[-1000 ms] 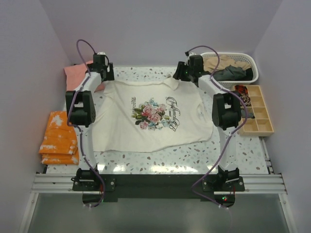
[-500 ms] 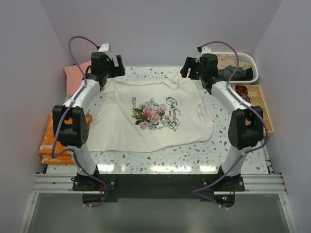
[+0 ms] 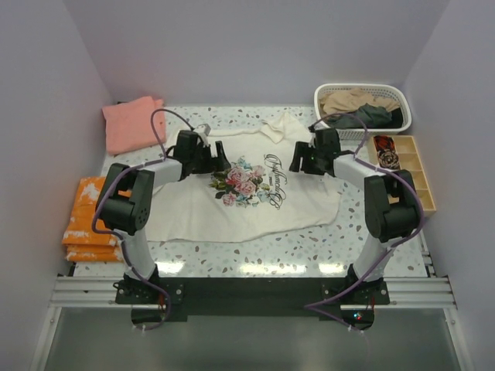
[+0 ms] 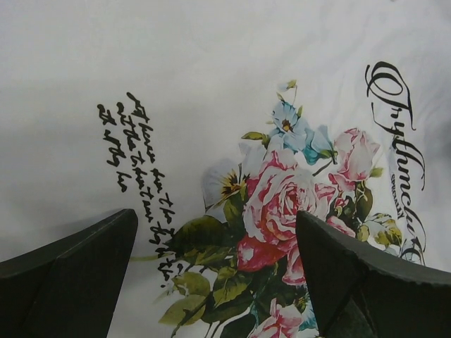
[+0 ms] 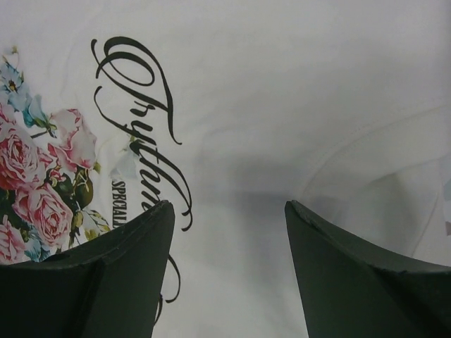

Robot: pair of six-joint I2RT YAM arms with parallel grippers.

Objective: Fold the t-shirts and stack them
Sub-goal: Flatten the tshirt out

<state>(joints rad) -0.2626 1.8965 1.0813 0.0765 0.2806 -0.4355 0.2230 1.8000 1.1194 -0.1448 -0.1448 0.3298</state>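
**Both Grippers Open Over the Cream T-Shirt**

At the left edge of the table point(image 3: 255, 251), a folded orange-and-white stack point(image 3: 93, 220) lies flat. Behind it, in the back-left corner, the salmon-pink t-shirt point(image 3: 133, 122) lies folded, apart from the stack.

The left gripper point(image 3: 221, 160) is positioned low over the cream t-shirt point(image 3: 247, 209), at the left side of the rose print. Its jaws are spread wide. The left wrist view shows the fingers point(image 4: 70, 274) with only flat cloth between them and nothing pinched.

The cream t-shirt lies spread out, print side up, across the middle of the table, with a bunched part near the back edge.

The right gripper point(image 3: 295, 161) is positioned low over the same shirt, just right of the black script lettering. Its jaws are likewise spread, with bare cloth showing between the fingers point(image 5: 359, 274) and nothing gripped. Whether either gripper touches the cloth cannot be determined.

At the back right, a white basket point(image 3: 362, 86) holds the tan t-shirt point(image 3: 352, 100) and the dark grey t-shirt point(image 3: 371, 116). In front of the basket, a compartmented wooden tray point(image 3: 410, 182) sits at the right table edge.
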